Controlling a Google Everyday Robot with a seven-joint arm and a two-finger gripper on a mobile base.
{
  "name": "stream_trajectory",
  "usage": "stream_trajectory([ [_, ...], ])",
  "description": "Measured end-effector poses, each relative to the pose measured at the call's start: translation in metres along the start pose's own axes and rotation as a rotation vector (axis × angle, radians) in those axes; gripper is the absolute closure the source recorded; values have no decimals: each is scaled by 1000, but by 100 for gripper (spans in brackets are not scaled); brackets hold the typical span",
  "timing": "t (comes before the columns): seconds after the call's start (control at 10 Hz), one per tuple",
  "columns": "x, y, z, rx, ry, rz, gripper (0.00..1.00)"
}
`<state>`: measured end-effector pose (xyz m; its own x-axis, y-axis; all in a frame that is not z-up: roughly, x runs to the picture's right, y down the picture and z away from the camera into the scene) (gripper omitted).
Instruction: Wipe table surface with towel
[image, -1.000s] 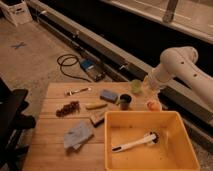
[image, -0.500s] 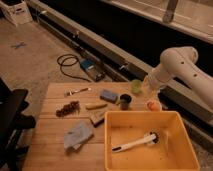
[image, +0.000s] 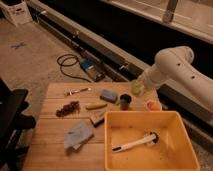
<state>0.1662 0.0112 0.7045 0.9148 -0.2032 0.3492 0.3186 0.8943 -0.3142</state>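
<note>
Arm (image: 172, 64) bent, pincer (image: 136, 88) over table (image: 50, 145) (far edge).

Robot lab or test workshop, not a home. The gripper (image: 137, 88) hangs over the far edge of a slatted wood table (image: 50, 135), just behind a yellow tub (image: 140, 119). Left of gripper: bare concrete floor (image: 35, 70) w/ a coiled cable (image: 67, 62) & blue box (image: 89, 65). Far left: tape cross (image: 18, 45), white crate (image: 17, 11). Metal rail (image: 100, 47) runs behind gripper.
</note>
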Motion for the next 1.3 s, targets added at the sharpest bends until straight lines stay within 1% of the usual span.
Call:
stream_trajectory([
  [0.1,-25,-5,6,-4,-15,-51,50],
  [0.2,-56,-10,14,-15,-34,-112,50],
  [0.3,-77,-12,21,-24,-51,-151,50],
  [0.4,-104,-10,31,-42,-69,-200,50],
  [0.5,-115,-9,35,-49,-79,-218,50],
  [0.6,-112,-8,34,-47,-74,-214,50],
  [1.0,-112,-9,34,-48,-76,-216,50],
  [1.1,-116,-5,37,-55,-74,-238,50],
  [1.3,-137,0,47,-76,-64,-306,50],
])
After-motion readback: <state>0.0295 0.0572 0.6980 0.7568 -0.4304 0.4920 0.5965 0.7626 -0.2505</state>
